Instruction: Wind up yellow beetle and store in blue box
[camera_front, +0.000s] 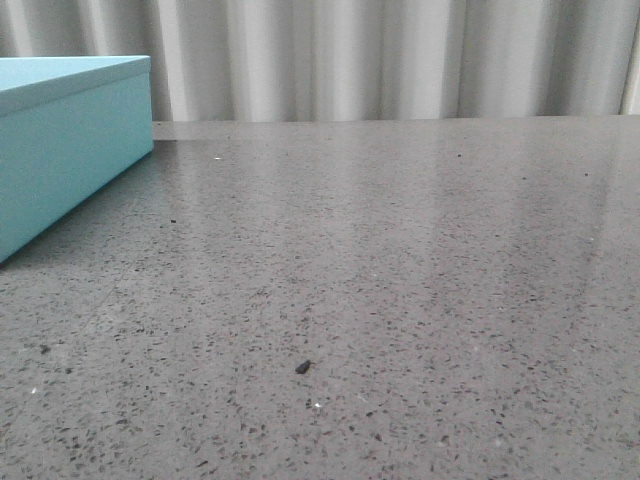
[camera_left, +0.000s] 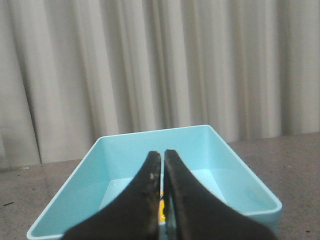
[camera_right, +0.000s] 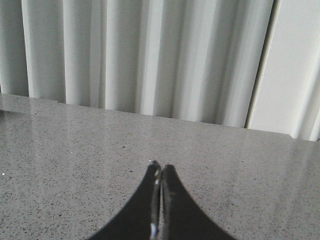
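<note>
Front view: grey speckled table (camera_front: 400, 300), blue box (camera_front: 70, 140) at far left. Left wrist: left gripper (camera_left: 162, 160) pressed together above open box, yellow beetle (camera_left: 162, 212) glimpsed beneath fingers. Right gripper (camera_right: 160, 172) closed, empty.

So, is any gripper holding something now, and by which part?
The right gripper is shut on nothing. The left gripper looks shut over the blue box; a yellow bit shows between its fingers, so a hold cannot be told.
</note>
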